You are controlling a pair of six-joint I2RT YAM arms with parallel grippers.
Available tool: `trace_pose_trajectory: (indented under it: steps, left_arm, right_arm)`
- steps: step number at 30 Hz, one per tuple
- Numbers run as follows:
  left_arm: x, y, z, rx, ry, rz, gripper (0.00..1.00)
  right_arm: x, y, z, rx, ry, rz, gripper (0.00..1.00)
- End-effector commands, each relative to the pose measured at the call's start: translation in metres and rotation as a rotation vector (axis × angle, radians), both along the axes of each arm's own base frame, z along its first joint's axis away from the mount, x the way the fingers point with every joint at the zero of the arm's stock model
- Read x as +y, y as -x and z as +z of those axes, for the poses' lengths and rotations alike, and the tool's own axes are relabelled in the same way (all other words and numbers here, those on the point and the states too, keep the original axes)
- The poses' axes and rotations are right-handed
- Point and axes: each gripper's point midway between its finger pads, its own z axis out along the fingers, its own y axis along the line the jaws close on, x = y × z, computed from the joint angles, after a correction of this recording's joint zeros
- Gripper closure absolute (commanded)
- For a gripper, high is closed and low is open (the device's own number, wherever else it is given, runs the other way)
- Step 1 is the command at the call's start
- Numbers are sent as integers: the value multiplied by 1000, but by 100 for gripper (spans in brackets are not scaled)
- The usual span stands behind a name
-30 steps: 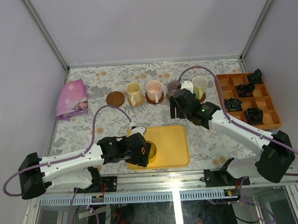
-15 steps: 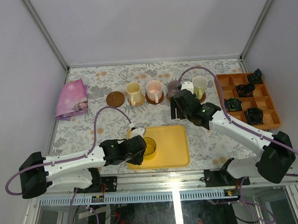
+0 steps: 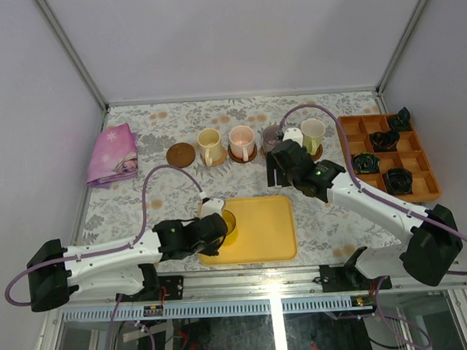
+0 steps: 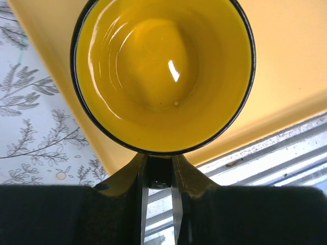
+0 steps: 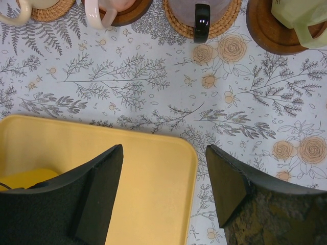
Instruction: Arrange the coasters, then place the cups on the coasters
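At tray [image 4: 291, 71] left edge: L gripper [image 4: 159, 171] pinched tight on yellow cup [image 4: 163, 76] handle; R gripper [image 5: 164, 153] spread wide, empty, over tray's far corner.

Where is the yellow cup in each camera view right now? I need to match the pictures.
Top external: yellow cup at the tray's left edge, lower centre of the picture.
Left wrist: yellow cup fills the upper middle, seen from above.
Right wrist: only a sliver of the yellow cup, bottom-left.
Shared landmark: the tray.
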Motion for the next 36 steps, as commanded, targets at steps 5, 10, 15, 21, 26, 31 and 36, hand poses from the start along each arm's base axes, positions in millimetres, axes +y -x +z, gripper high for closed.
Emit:
trace_pose_trajectory:
  steps: [5,10,15,21,26,31,36]
  left_arm:
    - [-3,-46,59,-247,4,88,100]
    - [11,-71,93,-379,-35,208,100]
    - [24,-88,118,-470,-15,334,100]
    - [50,-110,134,-541,14,484,100]
    - [75,-142,146,-578,58,582,100]
    - [100,-180,164,-643,73,625,100]
    - [113,-221,166,-667,47,617,100]
  right_arm:
    - [3,-4,13,-40,-28,-12,27]
    - [1,-6,19,-63,-27,-16,27]
    - [-2,-7,23,-81,-25,-22,27]
    - [-4,-8,26,-101,-28,-27,27]
    - [1,-12,29,-111,-25,-8,27]
    - [5,-19,32,-126,-11,10,27]
    - [11,-24,35,-136,-5,29,27]
